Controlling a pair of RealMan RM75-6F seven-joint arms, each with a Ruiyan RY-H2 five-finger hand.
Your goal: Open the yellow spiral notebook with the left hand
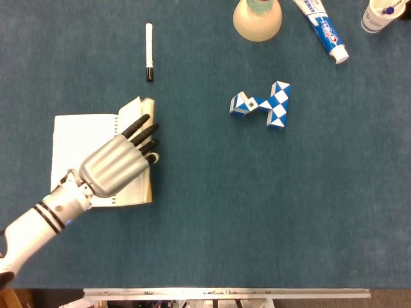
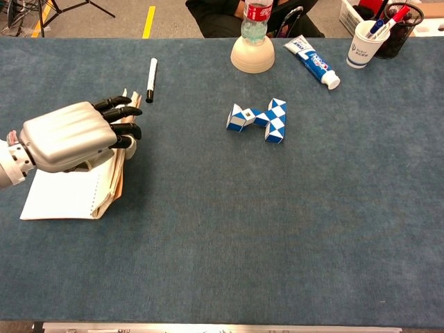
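Left robot hand (image 1: 119, 165) palm down, dark fingers (image 2: 119, 116) extended.

Evenly and brightly lit from overhead. Soft, short shadows only. Sharp throughout, no glare, no edge distortion.

The head view looks almost straight down on the blue tabletop (image 1: 205, 218) from above. The chest view sits lower, facing forward across the tabletop (image 2: 229, 243) to the floor beyond. Both share the marker (image 1: 149, 51) (image 2: 150, 79) at upper left.
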